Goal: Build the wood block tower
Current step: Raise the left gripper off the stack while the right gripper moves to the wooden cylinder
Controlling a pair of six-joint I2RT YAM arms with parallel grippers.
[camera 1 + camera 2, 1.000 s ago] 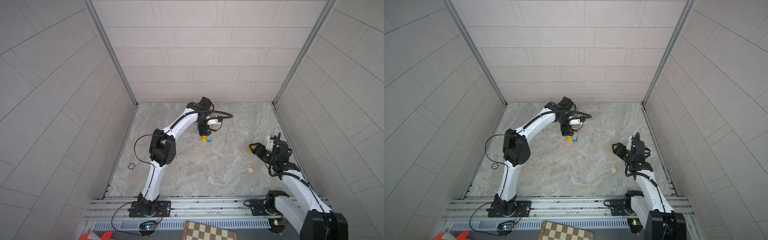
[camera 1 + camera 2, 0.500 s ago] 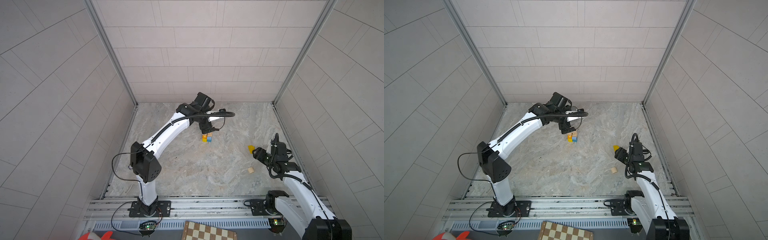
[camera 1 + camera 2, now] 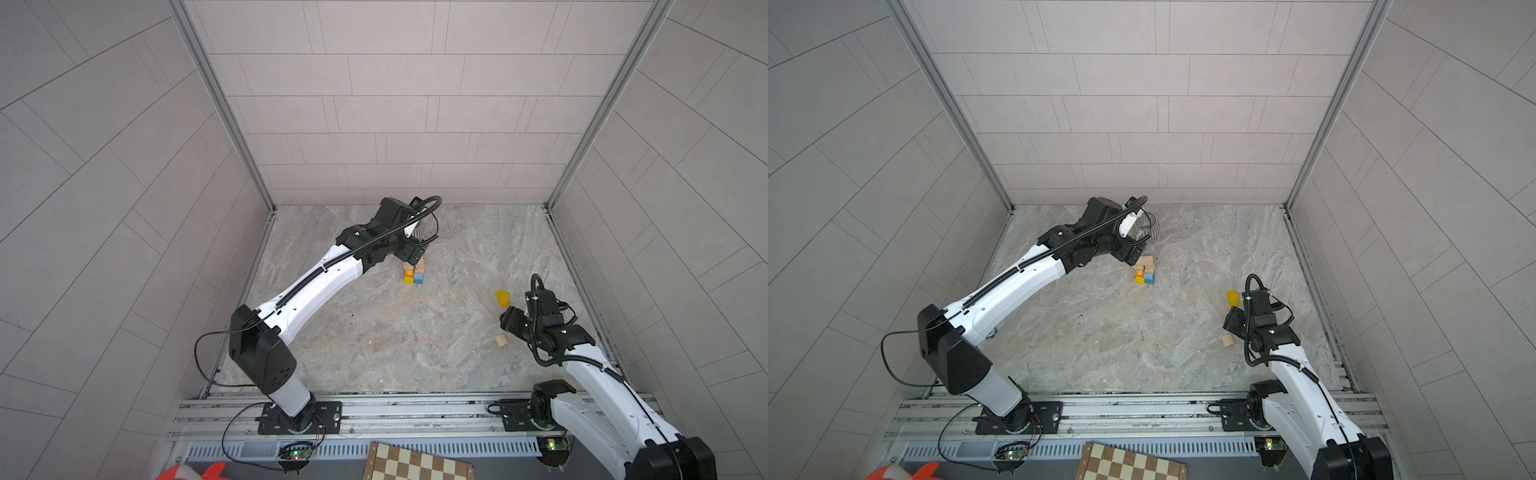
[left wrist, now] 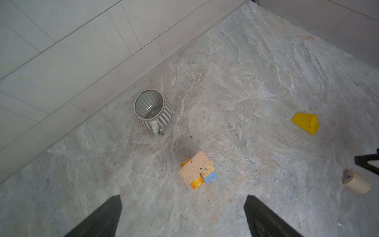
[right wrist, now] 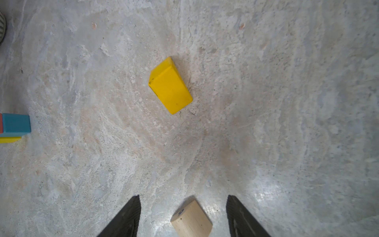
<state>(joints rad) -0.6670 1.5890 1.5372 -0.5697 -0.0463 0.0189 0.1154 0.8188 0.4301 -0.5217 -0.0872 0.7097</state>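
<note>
Over stone floor [image 3: 374, 332], outstretched left claw [image 4: 183, 198] gapes near tower [image 4: 196, 170]; raised right claw [image 5: 183, 197], released, hovers short of cylinder [image 5: 191, 221].

Middle floor [image 3: 457, 266]: bare between the block tower [image 3: 414, 272] and the yellow wedge [image 3: 503, 298].
Far side of tower: grey mug [image 3: 1147, 224] close by, left arm [image 3: 332, 270] overhead.
Right, near: wooden cylinder [image 3: 501, 340] near the wedge, a gap between.

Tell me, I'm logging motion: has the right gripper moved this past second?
Yes: the right gripper has drawn back from the yellow block toward the unmoved wood cylinder.
</note>
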